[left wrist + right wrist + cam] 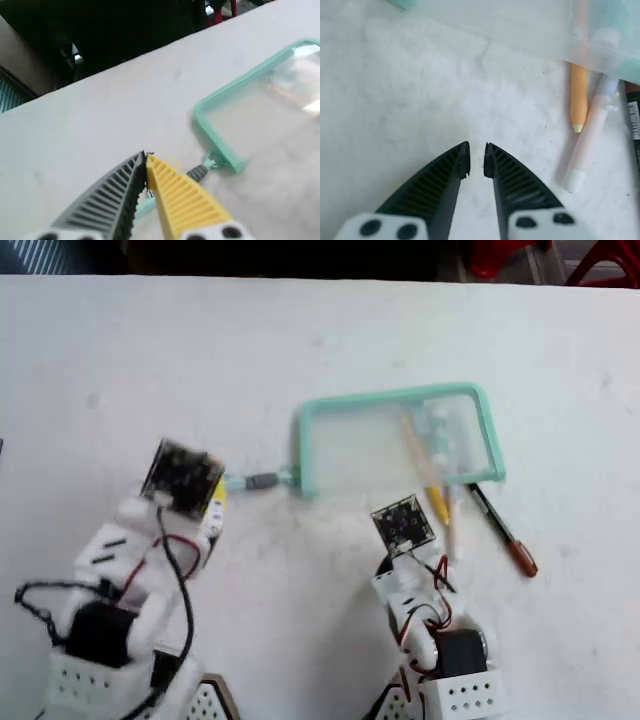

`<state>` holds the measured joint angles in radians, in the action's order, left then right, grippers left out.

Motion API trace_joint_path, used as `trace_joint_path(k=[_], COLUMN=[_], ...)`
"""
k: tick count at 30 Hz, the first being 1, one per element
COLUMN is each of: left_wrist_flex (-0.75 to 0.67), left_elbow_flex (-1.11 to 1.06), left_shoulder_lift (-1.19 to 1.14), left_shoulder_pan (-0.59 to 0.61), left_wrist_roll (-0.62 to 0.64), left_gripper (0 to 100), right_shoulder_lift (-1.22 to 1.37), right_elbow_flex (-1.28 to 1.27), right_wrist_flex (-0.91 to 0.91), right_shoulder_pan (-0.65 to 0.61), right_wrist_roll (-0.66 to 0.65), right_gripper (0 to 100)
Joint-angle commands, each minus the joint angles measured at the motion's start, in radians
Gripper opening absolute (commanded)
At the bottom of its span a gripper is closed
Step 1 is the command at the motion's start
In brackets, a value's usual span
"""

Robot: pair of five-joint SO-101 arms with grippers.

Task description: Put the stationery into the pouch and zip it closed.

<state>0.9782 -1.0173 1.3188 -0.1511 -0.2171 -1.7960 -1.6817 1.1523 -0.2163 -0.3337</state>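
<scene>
We count one pouch, three writing tools; left claw closed, right claw barely parted; white surface, dark room.

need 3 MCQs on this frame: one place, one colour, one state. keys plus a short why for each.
1. Where is the orange pencil?
A. Clamped in a gripper
B. Partly in the pouch, tip sticking out
C. Lying well clear of the pouch

2. What colour is the pouch's trim?
A. Red
B. Black
C. Mint green

3. What state is the right gripper in?
A. Slightly open, empty
B. Shut on the orange pencil
C. Shut tight, empty

Key:
1 B: the high view shows it running from inside the pouch out over the near edge.
2 C: the border is mint green all round.
3 A: its wrist view shows a narrow gap between the fingertips with nothing in it.
</scene>
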Motion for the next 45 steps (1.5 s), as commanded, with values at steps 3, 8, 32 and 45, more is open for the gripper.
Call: trace_joint_path(k=[3,8,32,45], left_wrist_flex=[-0.002,-0.115,-0.293,-0.416], left_elbow_flex=[0.133,0.097,-0.011,-0.255], left_shoulder_lift=[-0.245,-0.326,-0.565,-0.211], left_shoulder_pan=[-0.007,-0.004,-0.033,0.099], left_wrist_roll=[-0.003,-0.003,0.081,0.166], left_gripper=[2,2,2,2], right_shoulder_lift=[-0.001,-0.001,-0.001,-0.002], right_elbow_flex=[-0.008,-0.008,-0.008,0.000], right_wrist_flex=[0.002,-0.002,-0.039,-0.308], right_shoulder_pan=[-0.002,-0.002,-0.022,0.016], right_wrist_roll=[-0.005,-0.005,-0.005,-0.183], right_gripper=[5.6,5.6,5.6,1.6])
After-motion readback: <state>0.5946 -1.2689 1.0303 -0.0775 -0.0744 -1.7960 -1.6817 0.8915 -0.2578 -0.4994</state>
